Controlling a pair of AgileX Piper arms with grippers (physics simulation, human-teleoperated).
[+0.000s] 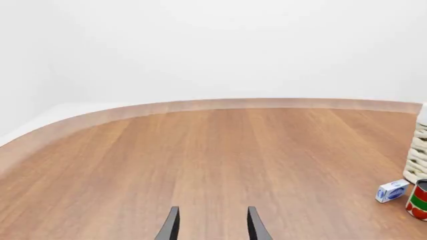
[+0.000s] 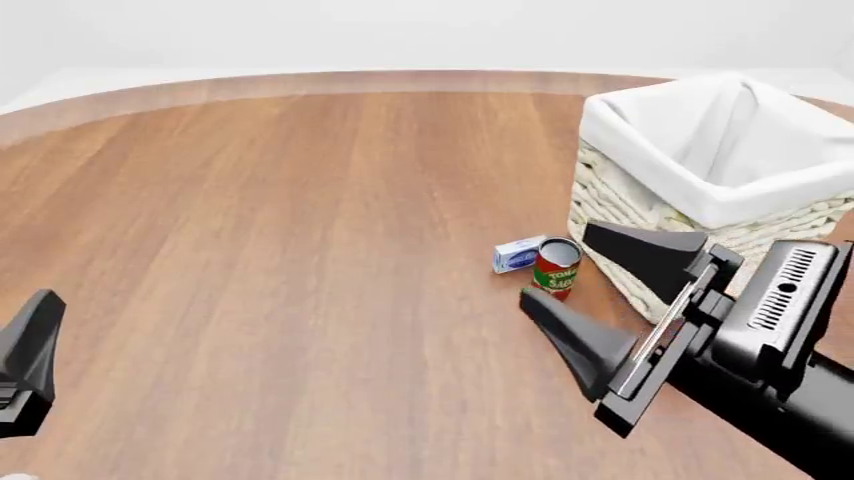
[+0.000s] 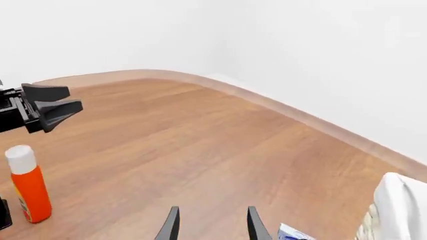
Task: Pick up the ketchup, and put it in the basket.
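My right hand (image 2: 567, 270) hangs low over the near right of the tabletop (image 2: 294, 230), its dark wedge-shaped fingers spread wide and holding nothing, pointing leftward. My left hand (image 1: 211, 226) sits at the near left edge, fingers parted and empty. The ketchup (image 3: 28, 184), a smooth red-orange squeeze bottle with a white cap, stands upright, seen only from my right wrist. The woven wicker basket (image 2: 627, 205), lined with white cloth, stands at the right; a tomato can (image 2: 557, 266) and a small blue-and-white box (image 2: 517, 254) sit just beside it.
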